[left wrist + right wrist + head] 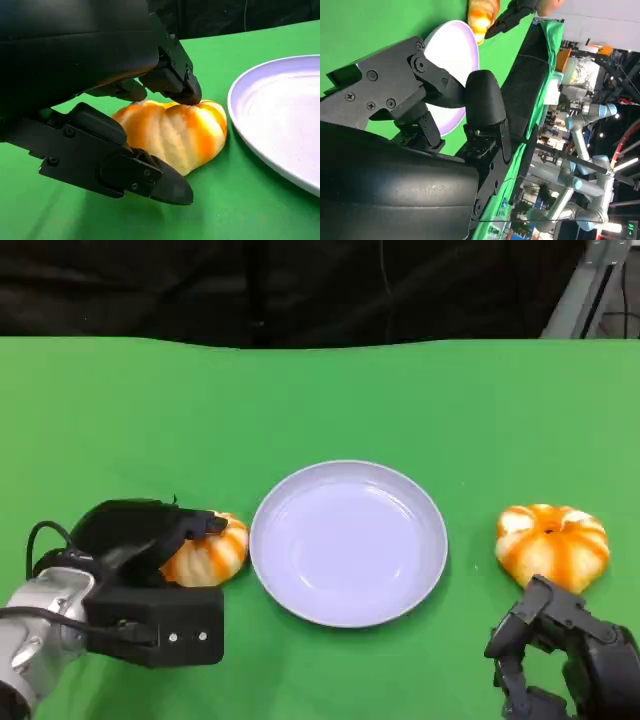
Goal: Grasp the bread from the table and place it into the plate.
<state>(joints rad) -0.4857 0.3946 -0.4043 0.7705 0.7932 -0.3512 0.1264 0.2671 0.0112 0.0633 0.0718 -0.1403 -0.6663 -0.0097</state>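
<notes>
An orange-and-cream striped bread (212, 554) lies on the green table just left of the white plate (348, 472). My left hand (150, 538) is open around it. In the left wrist view one finger (172, 80) is at the top of the bread (175, 132) and another (130, 172) is by its near side; the plate (280, 115) is close beside it. A second striped bread (552, 543) lies to the right of the plate. My right hand (565, 660) hovers just in front of it, holding nothing, fingers loosely bent. The right wrist view shows that hand (445, 100) and the plate (455, 55).
The green table (320, 400) stretches bare to its far edge, with a dark backdrop behind. A metal frame post (580, 290) stands at the back right. Beyond the table, the right wrist view shows other robot arms (585, 130).
</notes>
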